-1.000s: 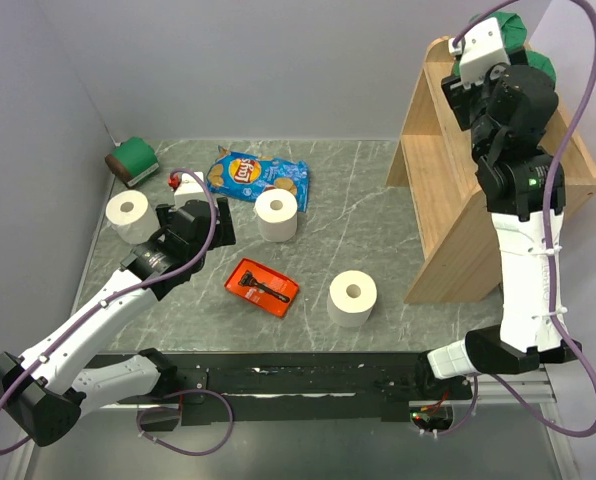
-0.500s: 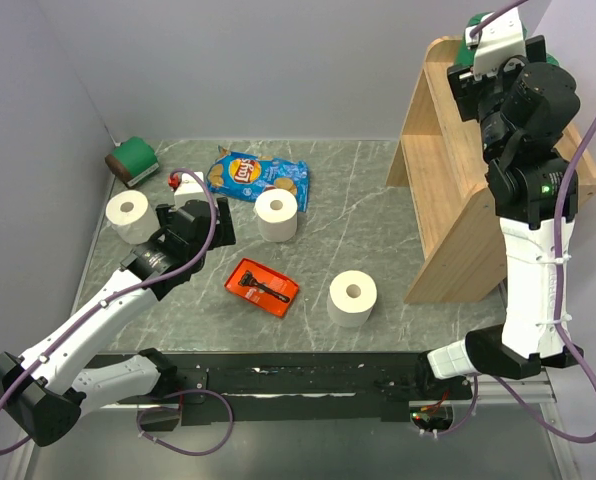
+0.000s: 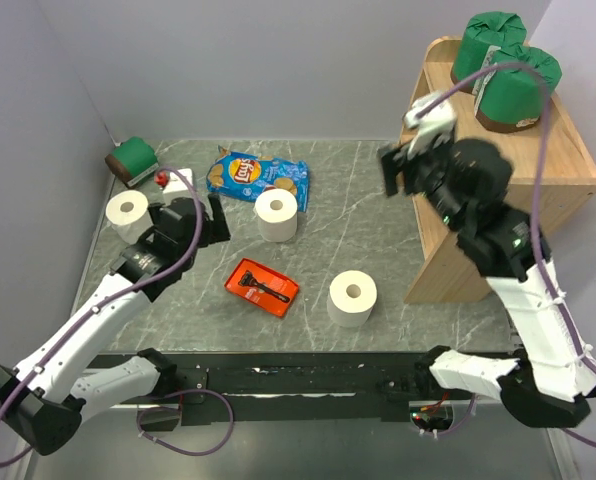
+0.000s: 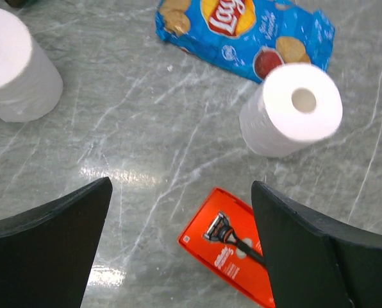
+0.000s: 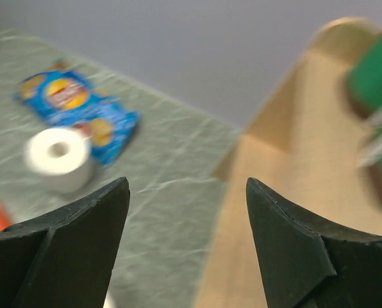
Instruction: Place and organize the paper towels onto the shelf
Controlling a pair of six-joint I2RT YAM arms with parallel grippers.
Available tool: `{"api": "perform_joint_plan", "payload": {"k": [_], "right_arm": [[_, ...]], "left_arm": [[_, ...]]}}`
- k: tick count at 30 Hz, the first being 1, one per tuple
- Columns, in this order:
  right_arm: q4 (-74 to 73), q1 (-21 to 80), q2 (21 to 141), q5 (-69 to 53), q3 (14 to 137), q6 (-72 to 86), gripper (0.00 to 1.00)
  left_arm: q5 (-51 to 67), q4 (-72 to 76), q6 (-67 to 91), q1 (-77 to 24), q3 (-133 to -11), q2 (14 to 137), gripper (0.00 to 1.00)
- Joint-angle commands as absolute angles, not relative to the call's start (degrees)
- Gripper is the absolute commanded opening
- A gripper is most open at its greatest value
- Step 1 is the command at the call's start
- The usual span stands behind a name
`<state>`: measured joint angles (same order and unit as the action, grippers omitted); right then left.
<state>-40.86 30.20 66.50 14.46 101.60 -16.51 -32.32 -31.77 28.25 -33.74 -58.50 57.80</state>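
Marble table [image 3: 328, 225], two green rolls [image 3: 513, 95] atop shelf [image 3: 436, 268], left fingers [image 4: 43, 256] and right fingers [image 5: 56, 256] apart, empty.

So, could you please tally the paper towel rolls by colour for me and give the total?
Green-wrapped rolls: 3, two up on the shelf, one on the table.
Bare white rolls: 3, all on the table.
Total: 6.
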Motion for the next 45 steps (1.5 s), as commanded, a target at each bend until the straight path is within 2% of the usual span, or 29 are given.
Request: {"api": "perform_joint_plan", "payload": {"k": [1, 5, 9, 17, 22, 25, 27, 30, 33, 38, 45], "right_arm": [[-35.3, 38.4, 61.2, 14.2, 88.6, -6.6, 0.81], [-29.5, 46.5, 57.0, 12.9, 76.7, -3.2, 0.86], [-23.0, 52.1, 54.6, 12.0, 67.0, -0.9, 1.0], [-19.0, 57.6, 54.7, 12.7, 60.8, 4.9, 1.0], [-16.4, 58.7, 54.1, 11.6, 58.5, 4.7, 1.0], [-13.8, 58.9, 54.8, 9.8, 57.7, 4.0, 1.0], [-12.8, 59.0, 55.8, 9.5, 57.7, 3.3, 1.0], [-12.7, 59.1, 57.5, 9.5, 58.1, 2.0, 1.0], [-11.8, 59.1, 58.6, 9.2, 57.6, 1.1, 1.0], [-11.5, 59.2, 60.3, 9.4, 57.5, -1.0, 1.0], [-10.8, 59.1, 61.0, 9.7, 57.7, -2.1, 1.0]], "left_arm": [[-25.6, -28.7, 30.1, -26.2, -61.4, 57.3, 0.97], [-18.4, -30.1, 30.4, -16.4, -67.0, 61.8, 0.97], [-15.5, -31.6, 31.1, -8.0, -75.0, 69.1, 0.96], [-19.8, -27.5, 29.3, 5.3, -88.4, 85.1, 0.98], [-7.1, -20.9, 29.3, 13.9, -94.8, 97.9, 0.99], [-7.2, -21.5, 26.4, 14.3, -101.8, 106.2, 0.99], [-11.4, -26.0, 26.5, 14.4, -112.2, 114.7, 0.99], [-11.4, -28.8, 25.9, 14.5, -120.9, 122.8, 0.99], [-8.9, -24.4, 24.8, 14.5, -122.9, 126.5, 0.97], [-11.2, -23.7, 26.3, 14.5, -129.4, 133.1, 0.96], [-16.6, -20.4, 27.4, 14.7, -127.1, 134.9, 0.96]]}}
